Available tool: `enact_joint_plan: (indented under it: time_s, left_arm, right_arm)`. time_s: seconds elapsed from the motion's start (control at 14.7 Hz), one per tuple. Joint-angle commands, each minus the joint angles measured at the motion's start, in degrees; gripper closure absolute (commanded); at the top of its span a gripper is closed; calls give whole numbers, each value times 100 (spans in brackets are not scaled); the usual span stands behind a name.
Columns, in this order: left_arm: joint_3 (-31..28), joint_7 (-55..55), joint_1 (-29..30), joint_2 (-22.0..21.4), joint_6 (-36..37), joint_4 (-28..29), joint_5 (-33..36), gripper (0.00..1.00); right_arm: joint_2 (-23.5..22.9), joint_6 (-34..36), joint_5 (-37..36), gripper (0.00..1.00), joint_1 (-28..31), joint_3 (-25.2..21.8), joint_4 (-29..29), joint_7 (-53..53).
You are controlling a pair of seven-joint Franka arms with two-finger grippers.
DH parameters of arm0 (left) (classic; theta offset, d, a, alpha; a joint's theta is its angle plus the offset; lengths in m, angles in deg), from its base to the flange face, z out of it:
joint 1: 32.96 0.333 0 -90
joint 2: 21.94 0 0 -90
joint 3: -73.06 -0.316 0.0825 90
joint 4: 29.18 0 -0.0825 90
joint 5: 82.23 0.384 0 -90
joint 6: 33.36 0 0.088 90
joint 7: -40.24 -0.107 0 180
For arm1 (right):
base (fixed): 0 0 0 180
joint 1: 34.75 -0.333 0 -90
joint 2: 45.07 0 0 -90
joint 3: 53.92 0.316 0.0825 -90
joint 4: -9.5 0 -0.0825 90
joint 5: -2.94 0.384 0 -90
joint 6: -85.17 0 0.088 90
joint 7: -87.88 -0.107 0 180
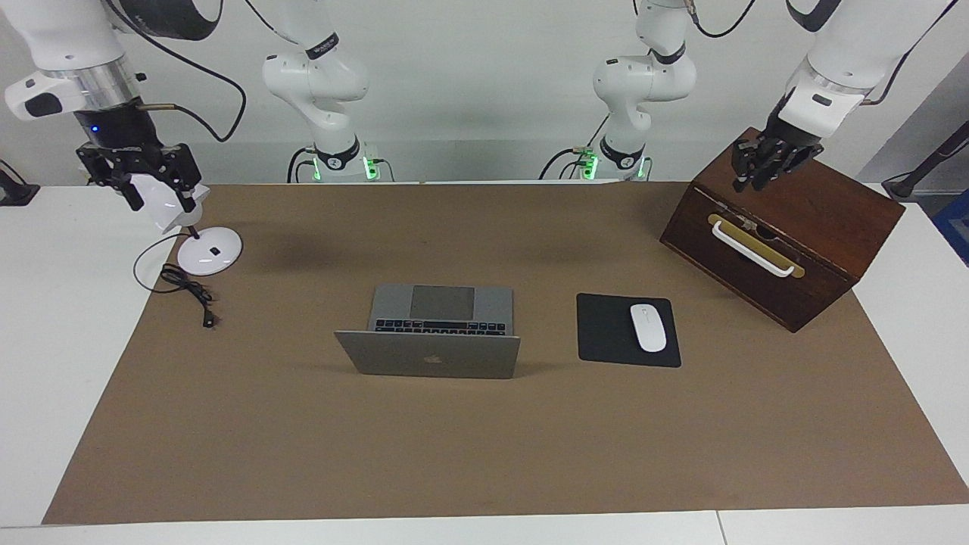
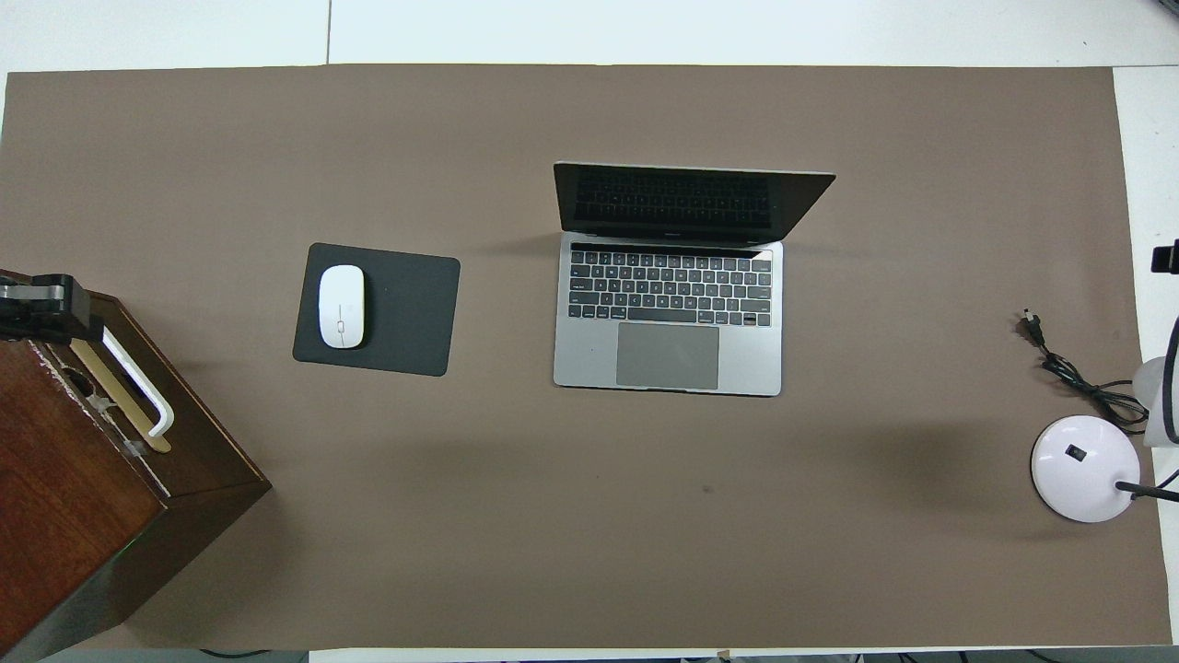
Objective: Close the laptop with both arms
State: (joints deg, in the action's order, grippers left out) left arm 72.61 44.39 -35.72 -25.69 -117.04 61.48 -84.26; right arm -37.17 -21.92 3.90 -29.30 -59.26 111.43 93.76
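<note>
The laptop [image 1: 431,356] stands open in the middle of the brown mat, its lid raised with the apple logo facing away from the robots. Its black keys and grey trackpad show in the overhead view [image 2: 668,313]. My left gripper [image 1: 751,182] hangs over the top of the wooden box at the left arm's end of the table, and shows in the overhead view [image 2: 37,308]. My right gripper [image 1: 160,198] hangs over the white lamp at the right arm's end, well away from the laptop. Only its edge shows in the overhead view [image 2: 1168,256].
A black mouse pad [image 1: 598,333] with a white mouse [image 1: 648,327] lies beside the laptop toward the left arm's end. A dark wooden box [image 1: 787,242] with a white handle stands nearer the robots. A white lamp base [image 1: 208,251] and its black cable [image 1: 189,288] lie at the right arm's end.
</note>
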Motion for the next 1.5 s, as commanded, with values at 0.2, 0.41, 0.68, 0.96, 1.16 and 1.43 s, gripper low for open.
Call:
enact_joint_plan:
  time_s: [0.2, 0.41, 0.68, 0.96, 1.16, 1.43]
  left_arm:
    - [36, 121, -119, -99, -236, 198, -96, 100]
    - [107, 112, -312, -204, -595, 460, -175, 100]
    - [116, 112, -392, -870, -1980, 1881, -885, 100]
    - [116, 130, -874, -1584, -3836, 3500, -1177, 100]
    - [116, 130, -1305, -1664, -4611, 3845, -1291, 100]
    - [107, 130, -2086, -1620, -5901, 4415, -1344, 100]
  right_arm:
    - [-788, -909, -61, 100, 71, 15, -268, 62]
    - [-1368, -1244, -70, 100, 54, 15, -707, 71]
    - [-2439, -1244, -79, 100, -182, 41, -1787, 10]
    - [-3555, -1244, -79, 100, -517, 41, -3192, -350]
    - [-4023, -1227, -131, 100, -991, -20, -3732, -1147]
    - [-4147, -1130, -684, 100, -1668, -20, -3838, -2458]
